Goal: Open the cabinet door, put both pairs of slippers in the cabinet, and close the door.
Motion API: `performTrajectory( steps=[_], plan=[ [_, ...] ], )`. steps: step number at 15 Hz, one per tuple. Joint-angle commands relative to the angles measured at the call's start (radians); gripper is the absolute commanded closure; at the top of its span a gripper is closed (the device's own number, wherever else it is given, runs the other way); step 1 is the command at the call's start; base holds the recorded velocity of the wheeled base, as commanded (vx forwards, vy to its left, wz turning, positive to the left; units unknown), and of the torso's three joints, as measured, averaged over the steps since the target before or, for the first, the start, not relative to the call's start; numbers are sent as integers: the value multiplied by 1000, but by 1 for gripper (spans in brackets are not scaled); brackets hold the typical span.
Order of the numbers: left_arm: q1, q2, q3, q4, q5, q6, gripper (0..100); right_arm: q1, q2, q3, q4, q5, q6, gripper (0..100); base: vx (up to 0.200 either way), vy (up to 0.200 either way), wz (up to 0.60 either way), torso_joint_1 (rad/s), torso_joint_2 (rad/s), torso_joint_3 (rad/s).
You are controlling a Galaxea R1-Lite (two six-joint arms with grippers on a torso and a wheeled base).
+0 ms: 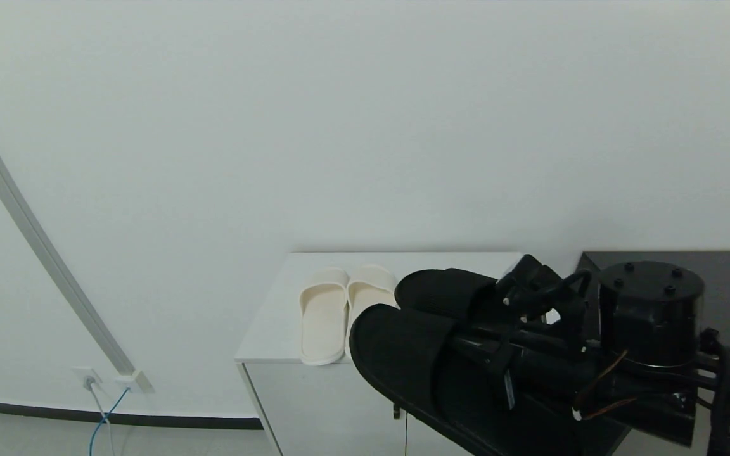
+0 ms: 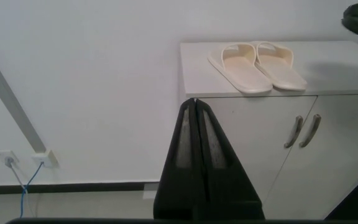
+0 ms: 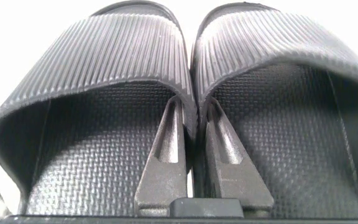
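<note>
Plain white wall (image 1: 365,126), dark skirting (image 1: 149,418), two sockets (image 1: 86,378) low down.

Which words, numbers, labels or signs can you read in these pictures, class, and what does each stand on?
None can be read. The white slippers, black slippers, cabinet and wall sockets bear no visible print in any view.

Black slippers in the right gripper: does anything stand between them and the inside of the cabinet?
Yes. The cabinet doors are shut, so they block the way inside. The right gripper holds the black slippers outside them. The white slippers lie on top of the cabinet, not before the doors.
</note>
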Motion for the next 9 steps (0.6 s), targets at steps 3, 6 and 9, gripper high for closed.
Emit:
performTrajectory(
  steps=[3,6,9],
  plan=[
    [0,0,0,0,1,0,100,-49,-48,13,-5,109,-91,100,0,0,0,0,0,0],
    [0,0,0,0,0,0,100,-49,-48,19,-4,111,-85,100,0,0,0,0,0,0],
    [0,0,0,0,0,0,100,-49,-43,16,1,128,-85,100,-67,0,0,-1,1,4]
  ],
)
